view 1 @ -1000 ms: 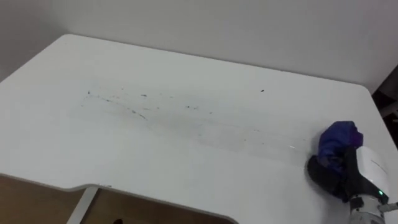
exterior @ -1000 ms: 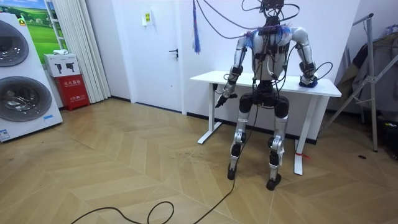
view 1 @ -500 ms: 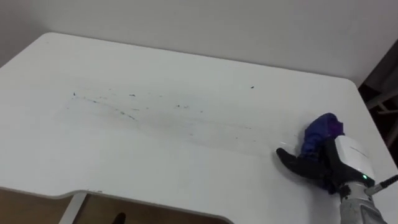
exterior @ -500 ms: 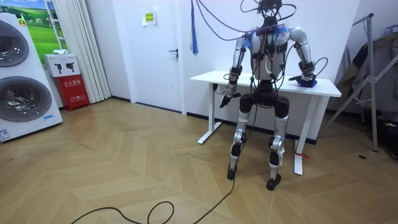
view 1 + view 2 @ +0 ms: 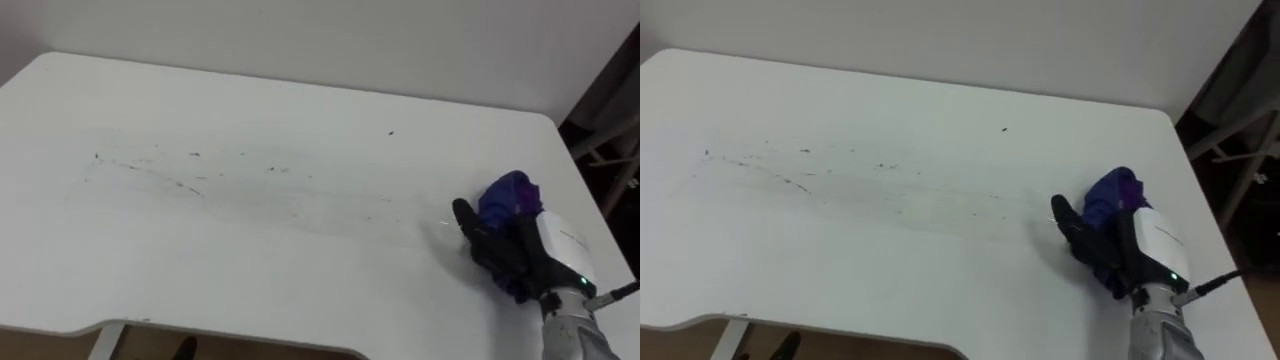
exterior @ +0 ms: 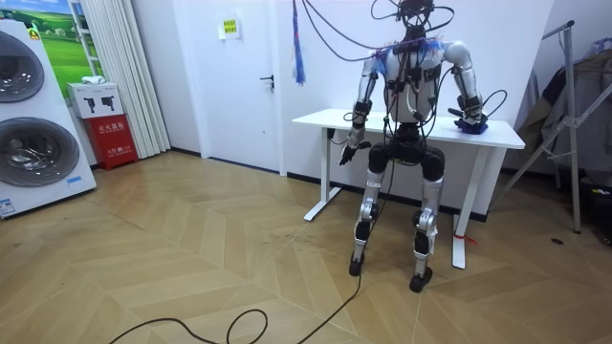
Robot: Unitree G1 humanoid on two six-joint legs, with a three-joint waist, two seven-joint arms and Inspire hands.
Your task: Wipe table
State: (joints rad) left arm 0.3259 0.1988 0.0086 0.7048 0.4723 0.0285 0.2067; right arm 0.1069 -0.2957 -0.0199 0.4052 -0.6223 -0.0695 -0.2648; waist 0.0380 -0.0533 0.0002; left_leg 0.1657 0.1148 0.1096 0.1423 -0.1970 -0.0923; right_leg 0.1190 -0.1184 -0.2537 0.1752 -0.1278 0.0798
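While the right hand [image 5: 500, 255] holds its dark fingers open at the purple cloth [image 5: 508, 193] near the right end of the table [image 5: 300, 270], the line of dark specks [image 5: 180, 180] lies well apart to its left, running lengthwise along the tabletop. The right hand probably moves away from the cloth next. The left hand [image 6: 346, 153] hangs below the front edge, farther off.

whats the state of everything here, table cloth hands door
table, dirty, dark specks across its middle
cloth, bunched, by the right hand, on the table's right end
right hand, open at the cloth
left hand, idle, low beside the table
door, shut
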